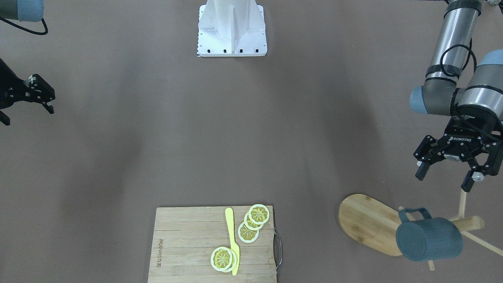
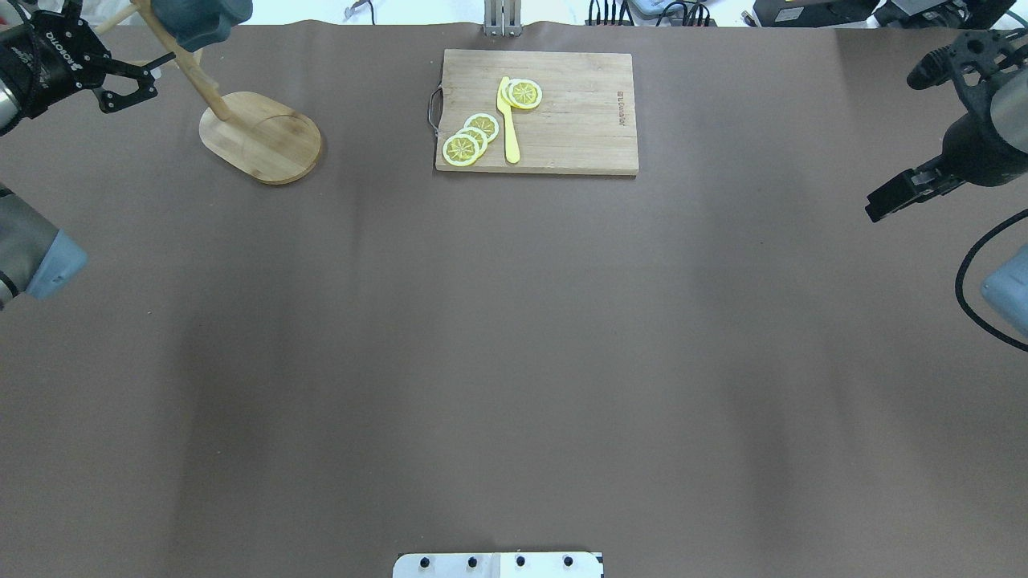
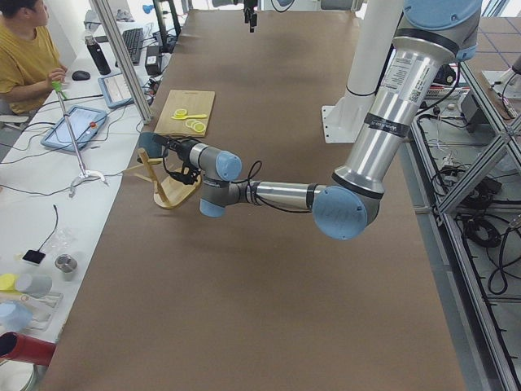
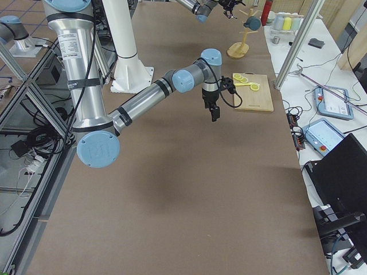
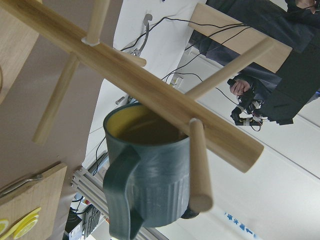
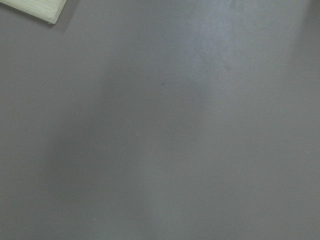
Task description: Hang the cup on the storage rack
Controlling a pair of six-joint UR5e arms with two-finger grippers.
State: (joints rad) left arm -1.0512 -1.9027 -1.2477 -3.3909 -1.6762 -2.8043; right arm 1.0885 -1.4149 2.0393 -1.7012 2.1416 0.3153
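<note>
1. With both arms parked wide apart, I read the left gripper (image 1: 444,179) as spread and empty, its fingers (image 1: 421,171) clear of everything
2. It hovers just beside the storage rack (image 1: 367,222), near the upper pegs. From the front-facing view I cannot tell whether one fingertip brushes the thin peg under it
3. I find the cup (image 1: 429,239) on the rack, off the table (image 1: 251,137), with its handle sticking out free, away from the pegs and the thick post
4. My left wrist camera shows the cup (image 5: 155,175) tipped, its yellowish mouth turned toward the post and its loop handle on the near side. One dowel crosses in front of its ribbed wall
5. From overhead, the rack (image 2: 269,144) stands at the far left part of the table on its oval base, with the post leaning toward the left gripper (image 2: 151,76) in that picture
6. I read the right gripper (image 2: 899,140) as spread too, with nothing between its fingers. It sits over bare table at the far right edge, well apart from the rack
7. My right wrist camera gives me only brown table and one corner of the cutting board (image 1: 188,243)
8. That board lies at the far middle of the table and carries lemon slices (image 1: 259,214) and a yellow knife (image 1: 233,239). Two slices overlap the blade's lower end
</note>
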